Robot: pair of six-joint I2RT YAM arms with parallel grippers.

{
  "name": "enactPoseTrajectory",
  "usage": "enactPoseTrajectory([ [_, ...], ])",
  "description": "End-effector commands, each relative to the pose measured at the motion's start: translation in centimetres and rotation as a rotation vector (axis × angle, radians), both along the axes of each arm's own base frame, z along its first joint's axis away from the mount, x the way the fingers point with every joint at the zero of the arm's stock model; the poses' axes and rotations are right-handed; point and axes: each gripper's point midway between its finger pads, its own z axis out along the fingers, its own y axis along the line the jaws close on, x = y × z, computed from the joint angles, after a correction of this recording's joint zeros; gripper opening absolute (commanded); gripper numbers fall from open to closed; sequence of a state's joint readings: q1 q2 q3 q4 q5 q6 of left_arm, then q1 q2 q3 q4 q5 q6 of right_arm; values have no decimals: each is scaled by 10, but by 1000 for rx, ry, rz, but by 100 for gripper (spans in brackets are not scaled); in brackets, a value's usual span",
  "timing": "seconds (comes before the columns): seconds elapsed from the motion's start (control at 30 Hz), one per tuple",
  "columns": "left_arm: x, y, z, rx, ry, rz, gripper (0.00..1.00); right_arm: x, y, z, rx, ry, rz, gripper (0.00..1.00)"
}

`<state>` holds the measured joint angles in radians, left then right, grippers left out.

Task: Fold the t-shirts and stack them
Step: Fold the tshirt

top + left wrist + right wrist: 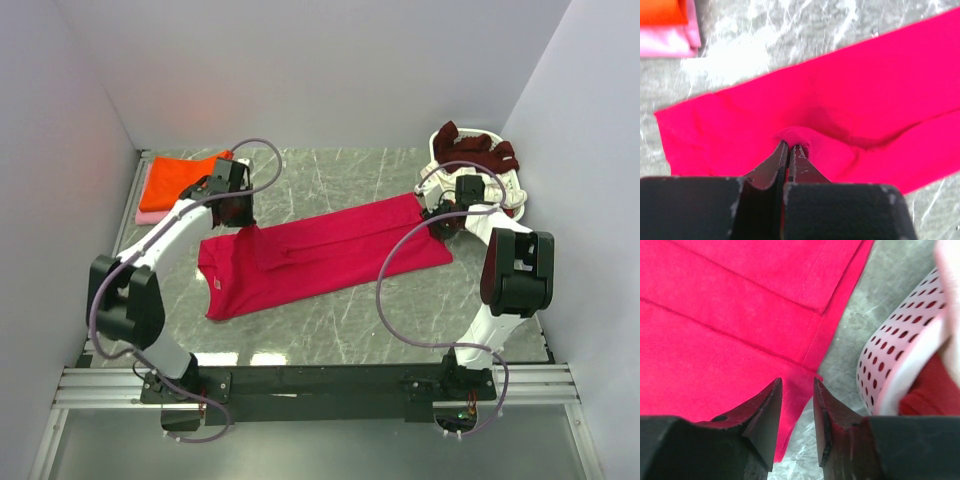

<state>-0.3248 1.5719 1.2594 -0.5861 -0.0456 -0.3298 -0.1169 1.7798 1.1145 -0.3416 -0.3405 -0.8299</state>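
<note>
Orange shirt (185,172) sits folded on top of the pale pink shirt (148,214) in the far-left corner of the counter (330,335). Those two look done and stacked

Next over, the left fingers (241,222) are closed tight on a small tuck of the crimson-pink shirt (330,262), on its far edge near the sleeve end. The wrist view shows cloth bunched around the tips and tented up a little off the counter

The crimson-pink shirt runs diagonally across the middle of the counter, with the collar end on the left, nearer the arm bases, and the hem end on the right. It's a long band with overlapping layers, so I judge the lengthwise fold is in or partly in. Crosswise folds are not yet done, and it lies well apart from the stack

At the right end the right fingers (438,228) are parted with a narrow gap, low over the hem corner. Cloth lies flat under them, nothing pinched between them as far as I can see

Far right is the white plastic basket (512,195), just beside that hem corner. The dark maroon shirt (478,148) is heaped in it unfolded. Can't tell whether more lies under it

My read on status: two shirts finished, a third mid-fold, at least one waiting. Left to do: finish the crimson fold, set it on the orange shirt, then take the maroon one out and repeat
</note>
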Motion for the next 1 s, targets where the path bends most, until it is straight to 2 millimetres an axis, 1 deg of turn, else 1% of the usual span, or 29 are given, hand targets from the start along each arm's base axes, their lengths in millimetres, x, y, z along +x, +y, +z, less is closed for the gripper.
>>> enactPoseTrajectory([
  [0.0, 34, -10, 12, -29, -62, -34, 0, 15, 10, 38, 27, -120, -8, 40],
  [0.03, 38, -9, 7, -24, -49, -31, 1, 13, 12, 39, 32, -120, -1, 40],
  [0.07, 41, -10, -9, -11, -9, -30, 2, 11, 14, 47, 37, -134, 3, 41],
  [0.1, 48, -10, -10, -10, -10, -28, 6, 7, 19, 48, 52, -135, 13, 41],
  [0.13, 51, -11, -16, -7, 3, -26, 9, 6, 21, 53, 56, -144, 18, 41],
  [0.17, 52, -10, -31, -1, 43, -15, 14, 2, 24, 62, 60, -157, 29, 42],
  [0.2, 57, -9, -33, -1, 48, -9, 20, -1, 26, 66, 65, -160, 39, 43],
  [0.23, 58, -9, -37, 1, 60, -5, 32, -6, 34, 68, 85, -162, 62, 44],
  [0.27, 58, -9, -42, 2, 76, 0, 40, -10, 38, 78, 90, -178, 77, 45],
  [0.3, 61, -5, -40, 20, 62, 22, 48, -14, 42, 81, 93, -184, 96, 46],
  [0.33, 62, 0, -36, 35, 46, 42, 53, -19, 47, 82, 101, -182, 117, 46],
  [0.37, 64, 3, -17, 31, -1, 66, 54, -25, 62, 89, 121, -193, 171, 47],
  [0.4, 66, 7, -5, 35, -43, 87, 55, -37, 71, 84, 122, -168, 233, 48],
  [0.43, 66, 15, 8, 51, -86, 120, 56, -44, 81, 83, 128, -162, 283, 48],
  [0.47, 61, 18, 41, 24, -164, 145, 59, -59, 105, 84, 156, -150, 379, 49],
  [0.5, 52, 22, 45, 16, -178, 156, 59, -70, 114, 78, 144, -146, 464, 50],
  [0.53, 39, 23, 74, -34, -243, 170, 59, -80, 124, 78, 160, -148, 524, 51],
  [0.57, 28, 24, 79, -62, -254, 175, 60, -87, 137, 75, 159, -146, 580, 52],
  [0.6, 9, 27, 60, -75, -210, 182, 60, -89, 140, 71, 169, -139, 574, 52],
  [0.63, -6, 24, 55, -114, -185, 178, 59, -87, 141, 72, 182, -136, 554, 52],
  [0.67, -23, 24, 64, -178, -192, 207, 59, -85, 144, 69, 205, -111, 536, 52],
  [0.7, -46, 26, 33, -192, -113, 221, 58, -77, 139, 75, 227, -94, 466, 52],
  [0.73, -63, 22, 37, -254, -115, 218, 58, -75, 134, 71, 242, -62, 428, 52],
  [0.77, -74, 20, 28, -309, -84, 259, 58, -71, 128, 72, 254, -55, 388, 52],
  [0.8, -94, 22, 0, -319, -21, 285, 58, -66, 111, 73, 280, -43, 288, 52],
  [0.83, -103, 22, 3, -354, -37, 299, 58, -63, 104, 73, 292, -35, 246, 52],
  [0.87, -108, 24, -2, -383, -25, 346, 58, -62, 90, 73, 302, -27, 192, 52],
  [0.9, -117, 28, -16, -379, -4, 376, 58, -60, 76, 73, 319, -19, 132, 52],
  [0.97, -119, 37, -16, -383, -35, 435, 58, -64, 63, 67, 333, 8, 84, 52],
])
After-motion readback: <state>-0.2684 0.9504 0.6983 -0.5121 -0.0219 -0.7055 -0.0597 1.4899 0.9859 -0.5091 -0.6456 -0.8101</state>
